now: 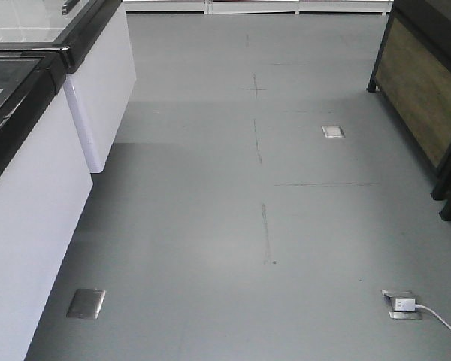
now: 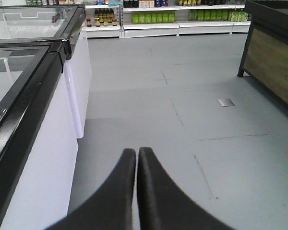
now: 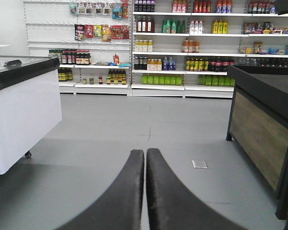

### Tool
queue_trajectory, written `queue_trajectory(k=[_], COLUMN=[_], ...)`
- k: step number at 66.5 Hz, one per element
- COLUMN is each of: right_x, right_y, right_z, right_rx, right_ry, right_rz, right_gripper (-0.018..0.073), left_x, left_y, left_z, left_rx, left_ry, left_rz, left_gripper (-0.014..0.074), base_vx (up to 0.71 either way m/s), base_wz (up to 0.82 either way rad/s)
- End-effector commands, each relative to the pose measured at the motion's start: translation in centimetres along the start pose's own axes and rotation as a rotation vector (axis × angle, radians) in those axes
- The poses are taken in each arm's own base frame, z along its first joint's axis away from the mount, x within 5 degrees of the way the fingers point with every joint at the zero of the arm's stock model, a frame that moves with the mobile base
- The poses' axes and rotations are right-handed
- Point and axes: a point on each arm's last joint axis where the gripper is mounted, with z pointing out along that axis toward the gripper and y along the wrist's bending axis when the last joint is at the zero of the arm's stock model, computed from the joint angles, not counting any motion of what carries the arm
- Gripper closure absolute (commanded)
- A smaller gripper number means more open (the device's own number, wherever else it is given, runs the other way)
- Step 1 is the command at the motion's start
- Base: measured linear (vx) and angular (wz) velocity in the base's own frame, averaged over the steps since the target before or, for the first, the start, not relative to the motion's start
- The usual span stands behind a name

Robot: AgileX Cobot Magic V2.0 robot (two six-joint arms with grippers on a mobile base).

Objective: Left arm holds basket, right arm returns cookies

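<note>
We are not seeing the basket or the cookies in any of the 3 views, so we cannot say where they are lying.

In the left wrist view, the left gripper (image 2: 136, 160) is pointing out over the grey floor (image 2: 206, 120). Its 2 black fingers are pressing together along their inner edges, with nothing between them. In the right wrist view, the right gripper (image 3: 145, 163) is aiming down the aisle with its 2 fingers also meeting and gripping nothing.

To the left of the left gripper, a white chest freezer (image 2: 38, 167) with a black rim and glass lid is running along the aisle. A second one is standing just beyond it.

Ahead of the right gripper, store shelving (image 3: 182, 57) is filling the far wall with rows of bottles and hanging packets. A dark counter with a wood panel (image 3: 259, 124) is standing on the right.

In the front view, 2 metal plates are sitting flush in the floor, 1 near the freezers (image 1: 86, 303) and 1 farther up the aisle (image 1: 332, 131). A white plug (image 1: 403, 304) is sitting in a third floor socket at the lower right, with its white cable (image 1: 447, 327) trailing off toward the corner.
</note>
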Motion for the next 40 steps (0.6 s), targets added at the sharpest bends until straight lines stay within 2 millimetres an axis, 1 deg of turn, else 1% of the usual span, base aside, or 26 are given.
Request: queue_trajectory(k=[1, 11, 22, 32, 40], right_x=[-0.67, -0.67, -0.67, -0.67, -0.67], right_y=[0.03, 0.03, 0.03, 0.03, 0.03], right_z=[-0.12, -0.12, -0.12, -0.12, -0.12], right_rx=[-0.002, -0.002, -0.002, -0.002, -0.002], right_ry=[-0.085, -0.085, -0.085, -0.085, -0.085], right_rz=[-0.007, -0.007, -0.007, -0.007, -0.007], right_gripper=[0.0567, 0.0567, 0.0567, 0.0567, 0.0567], left_x=[-1.68, -1.69, -1.75, -1.82, -1.82], left_y=[-0.06, -0.06, -0.07, -0.07, -0.07], left_z=[-0.14, -0.14, -0.15, -0.16, -0.16], left_rx=[0.008, 0.009, 0.009, 0.01, 0.01], left_ry=[-0.1, -0.1, -0.107, -0.115, -0.115], left_rz=[-0.011, -0.013, -0.013, -0.013, -0.013], left_gripper=[0.0601, 0.0591, 0.0554, 0.0488, 0.0412], base_vx=[0.0, 0.0, 0.0, 0.0, 0.0], base_wz=[0.0, 0.0, 0.0, 0.0, 0.0])
